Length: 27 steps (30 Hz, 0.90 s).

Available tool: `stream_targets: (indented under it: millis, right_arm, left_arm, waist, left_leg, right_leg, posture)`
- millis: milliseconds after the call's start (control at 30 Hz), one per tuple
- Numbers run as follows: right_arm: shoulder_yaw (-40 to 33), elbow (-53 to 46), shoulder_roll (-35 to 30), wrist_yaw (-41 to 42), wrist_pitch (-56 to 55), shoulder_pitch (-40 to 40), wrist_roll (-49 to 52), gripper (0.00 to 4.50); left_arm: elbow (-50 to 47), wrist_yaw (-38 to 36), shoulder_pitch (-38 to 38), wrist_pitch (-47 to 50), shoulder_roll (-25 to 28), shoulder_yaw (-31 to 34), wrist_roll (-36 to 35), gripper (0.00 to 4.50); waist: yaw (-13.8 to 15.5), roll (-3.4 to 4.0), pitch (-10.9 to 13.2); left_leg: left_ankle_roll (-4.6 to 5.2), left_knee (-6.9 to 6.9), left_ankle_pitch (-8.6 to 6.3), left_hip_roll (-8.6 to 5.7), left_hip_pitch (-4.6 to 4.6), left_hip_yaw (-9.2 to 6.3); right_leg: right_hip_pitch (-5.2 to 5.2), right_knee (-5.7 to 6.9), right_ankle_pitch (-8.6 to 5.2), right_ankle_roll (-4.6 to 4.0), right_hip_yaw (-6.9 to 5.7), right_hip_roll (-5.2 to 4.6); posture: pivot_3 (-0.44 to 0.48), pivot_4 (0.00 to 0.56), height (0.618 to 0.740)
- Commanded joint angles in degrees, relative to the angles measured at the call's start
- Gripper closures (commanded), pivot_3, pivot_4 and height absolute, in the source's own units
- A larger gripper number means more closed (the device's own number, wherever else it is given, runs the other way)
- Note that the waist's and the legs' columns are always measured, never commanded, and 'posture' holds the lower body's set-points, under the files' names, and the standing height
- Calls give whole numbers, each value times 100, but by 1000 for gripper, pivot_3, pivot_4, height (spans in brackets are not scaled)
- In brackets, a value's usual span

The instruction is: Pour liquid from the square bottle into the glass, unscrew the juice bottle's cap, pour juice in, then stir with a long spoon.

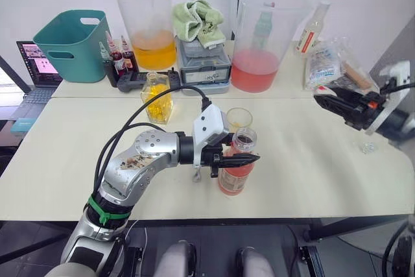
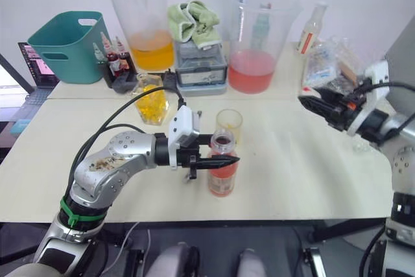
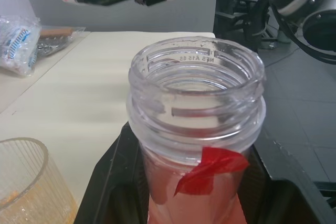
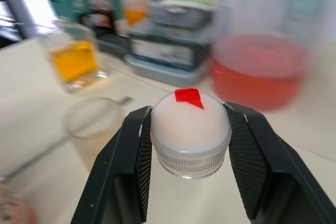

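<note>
Pink juice bottle [image 1: 236, 163] sitting near the front edge of the desk [image 1: 305, 173], neck open, threads bare in the left wrist view. Left gripper [image 1: 237, 157] clenched around it just under the neck, jaws squeezing from both sides, probably to keep it from spinning or tipping while the top comes off and to have it ready to lift.

White cap [image 4: 191, 132] off already, pinched between the jaws of the right gripper [image 2: 310, 105], held up in the air well off to the right of the bottle, above the desk. Looks to be moving out there to stay clear of the pour. Red tape bits on both cap and bottle neck, no idea why, maybe markers.

Glass [image 1: 238, 120] just behind the bottle, close by, with a bit of yellowish liquid at the bottom, so guessing the first pour is done. Square bottle [image 1: 157, 97] back further to the left, upright, apart from the action. Can't make out the long spoon for sure.

Next bit probably: drop the cap somewhere, tilt the juice into the glass. Short hop, but easy to slosh with that wide neck.
</note>
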Motion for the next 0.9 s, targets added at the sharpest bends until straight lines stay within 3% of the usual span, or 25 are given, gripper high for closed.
stream_targets:
  millis: [33,133,267,400,600,900]
  right_arm:
    - [-290,-35,232,-815,-432,299,-434,2911]
    - [-280,176,489,-1455,-749,536,-854,2911]
    - [-213,807,1152,-3020,-1276,575,-1713,2912]
    - [-150,532,1763,-3797,-1302,590,-1921,2912]
    - [134,478,2470,-4323,-1423,645,-2155,2912]
    - [221,1064,2640,-4516,-1897,554,-2330,2912]
  left_arm:
    - [72,-68,137,43,15,-104,-46,2884]
    - [84,-50,150,-6,-56,-52,-90,2884]
    - [74,-31,141,-61,-61,-24,-53,2884]
    - [36,28,164,-29,-37,14,-31,2884]
    - [-10,50,199,-28,-14,58,-61,2884]
    - [-85,-24,221,-32,69,87,-108,2884]
  waist:
    - [-10,2,-2]
    - [-6,2,-2]
    - [-4,3,-2]
    - [-55,15,-5]
    - [-82,17,-6]
    - [-124,17,-6]
  left_leg:
    - [0,1,0,0,0,0]
    - [-1,5,1,-1,2,-2]
    - [-4,7,3,-4,1,-1]
    - [-8,3,5,-5,1,1]
    - [-8,3,6,-4,1,-4]
    - [-8,3,6,-4,2,-6]
  right_leg:
    - [1,1,0,0,0,1]
    - [7,0,-1,1,-1,3]
    - [5,1,-1,2,1,3]
    - [1,2,-2,3,5,4]
    - [4,6,-2,3,5,8]
    - [3,8,-2,3,6,11]
  posture:
    - [0,150,736]
    - [0,150,736]
    - [0,150,736]
    - [0,150,736]
    - [0,150,736]
    - [0,150,736]
